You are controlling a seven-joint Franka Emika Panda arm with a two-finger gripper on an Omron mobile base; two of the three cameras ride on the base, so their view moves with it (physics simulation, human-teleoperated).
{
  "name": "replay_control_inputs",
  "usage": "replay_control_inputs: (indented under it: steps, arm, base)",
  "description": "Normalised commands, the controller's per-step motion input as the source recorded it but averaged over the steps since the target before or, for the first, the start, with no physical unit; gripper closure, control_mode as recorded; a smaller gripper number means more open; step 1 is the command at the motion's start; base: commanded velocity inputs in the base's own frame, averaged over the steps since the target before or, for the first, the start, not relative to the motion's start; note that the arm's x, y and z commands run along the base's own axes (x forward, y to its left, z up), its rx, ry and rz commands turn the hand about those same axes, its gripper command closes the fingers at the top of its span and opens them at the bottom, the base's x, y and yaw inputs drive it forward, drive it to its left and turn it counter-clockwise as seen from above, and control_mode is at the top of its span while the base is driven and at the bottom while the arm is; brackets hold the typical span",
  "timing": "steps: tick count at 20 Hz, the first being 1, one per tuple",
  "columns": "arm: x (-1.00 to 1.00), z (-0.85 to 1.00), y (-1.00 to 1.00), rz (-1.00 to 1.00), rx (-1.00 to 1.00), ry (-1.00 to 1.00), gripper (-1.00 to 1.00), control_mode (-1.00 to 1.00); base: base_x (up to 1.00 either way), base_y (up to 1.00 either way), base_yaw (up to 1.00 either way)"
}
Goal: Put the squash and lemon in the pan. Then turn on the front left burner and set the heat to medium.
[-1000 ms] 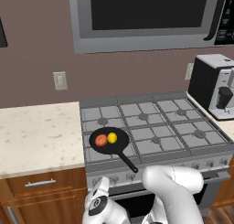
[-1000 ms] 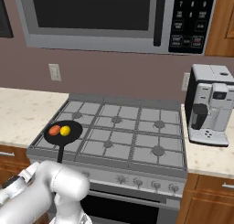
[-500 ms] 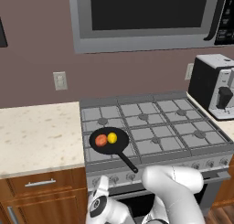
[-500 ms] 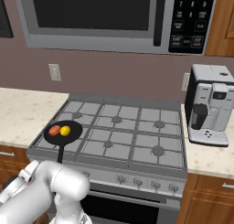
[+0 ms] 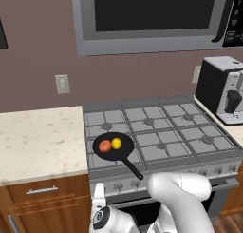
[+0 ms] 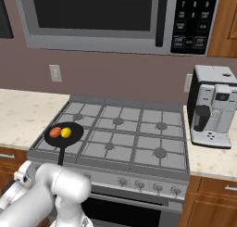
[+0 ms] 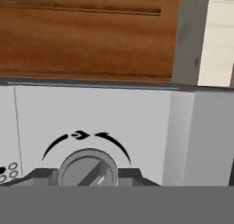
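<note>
Kitchen stove front: squash (image 5: 105,145) and lemon (image 5: 116,143) lie in pan (image 5: 113,147) on front left burner (image 5: 113,159). Claw (image 7: 87,175) straddles knob (image 7: 88,169); its grip cannot be told. Advice: centre, clamp, rotate to mid-arc.

The pan (image 5: 113,147) sits on the front left burner (image 5: 112,151), with the squash (image 5: 105,146) and the lemon (image 5: 116,143) inside it, touching, squash to the left. The counter (image 5: 40,139) lies left of the stove, the coffee machine (image 5: 223,90) right of it.
</note>
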Motion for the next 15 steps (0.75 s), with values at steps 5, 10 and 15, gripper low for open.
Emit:
replay_control_inputs:
  steps: [5, 10, 15]
  arm:
    - [-0.45, -0.50, -0.36, 0.00, -0.64, 0.09, 1.00, -1.00]
    - [-0.39, -0.53, -0.36, 0.00, -0.63, 0.09, 1.00, -1.00]
    - [-0.04, -0.13, -0.17, 0.00, -0.42, 0.01, 1.00, -1.00]
  base:
    - [0.00, 0.00, 0.00]
    - [0.00, 0.00, 0.00]
    - [0.00, 0.00, 0.00]
